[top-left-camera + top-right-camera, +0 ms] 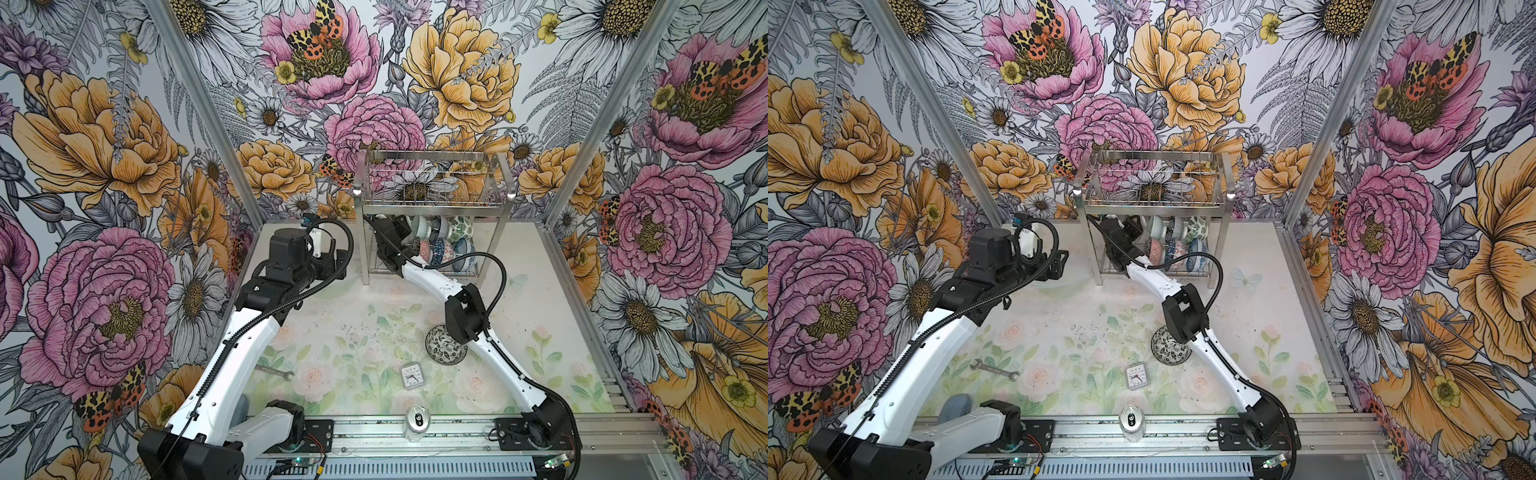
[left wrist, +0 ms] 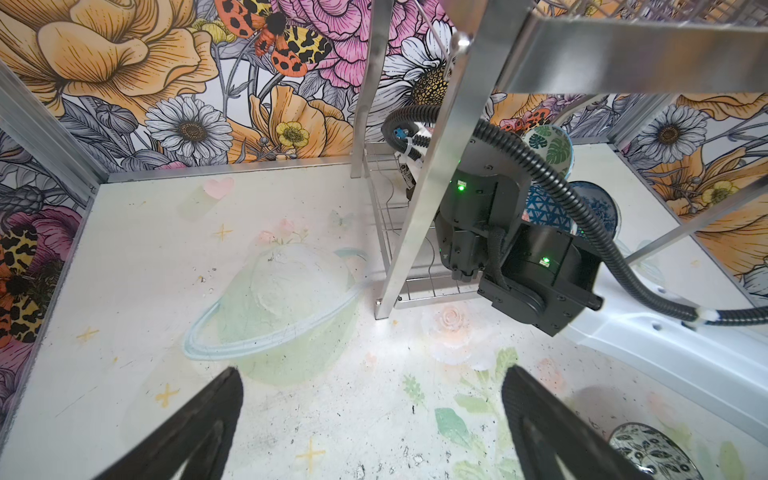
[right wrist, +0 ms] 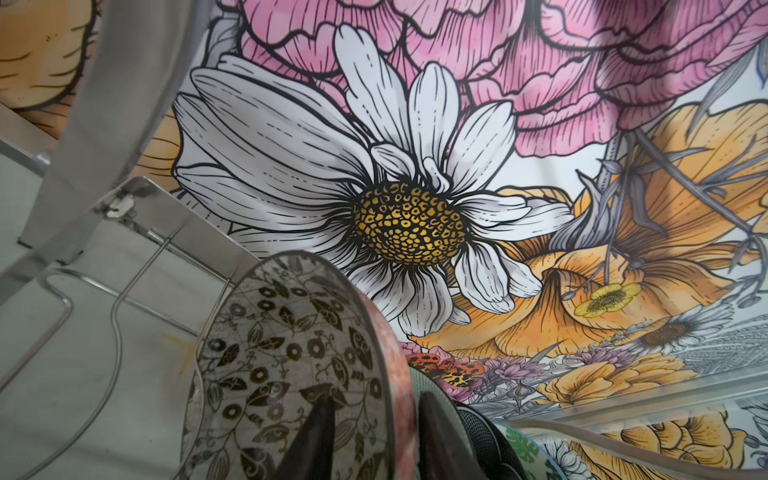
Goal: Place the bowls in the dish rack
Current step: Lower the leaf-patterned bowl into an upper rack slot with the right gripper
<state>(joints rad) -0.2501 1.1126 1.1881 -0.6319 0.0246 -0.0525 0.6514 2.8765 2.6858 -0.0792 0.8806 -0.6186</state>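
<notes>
Loosely, right gripper [image 3: 374, 436] straddles rim of leaf-patterned bowl [image 3: 282, 353] (one finger [image 3: 318, 440] inside).

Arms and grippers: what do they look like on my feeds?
Both arms match: the left arm and right arm have glossy white link shells, black joint housings and a black corrugated cable hose alongside. Small green lights glow on the right wrist housing. The left gripper and right gripper have black, tapering, pointed fingers.
</notes>
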